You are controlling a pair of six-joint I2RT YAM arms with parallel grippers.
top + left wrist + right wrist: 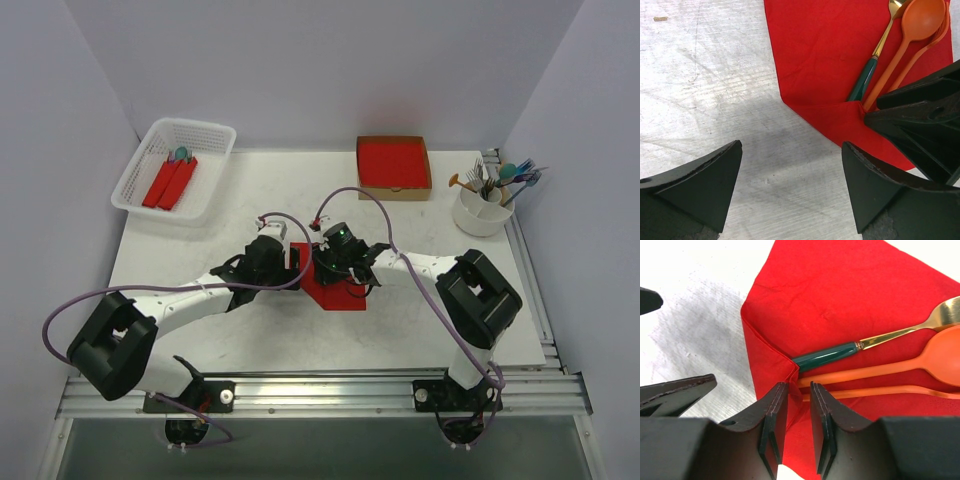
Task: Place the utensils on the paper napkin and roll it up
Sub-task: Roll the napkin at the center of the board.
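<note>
Poised at the folded napkin (785, 330) edge over the spoon handles (850, 374) at mid-tabletop (420, 330), the right gripper (799, 405) seems to start the roll, while the left gripper (790, 185) waits spread beside it.

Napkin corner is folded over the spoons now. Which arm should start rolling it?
Probably the right. Its gripper is already at the folded flap of the paper napkin over the utensils. The left gripper hangs open above bare table beside the napkin's edge.
</note>
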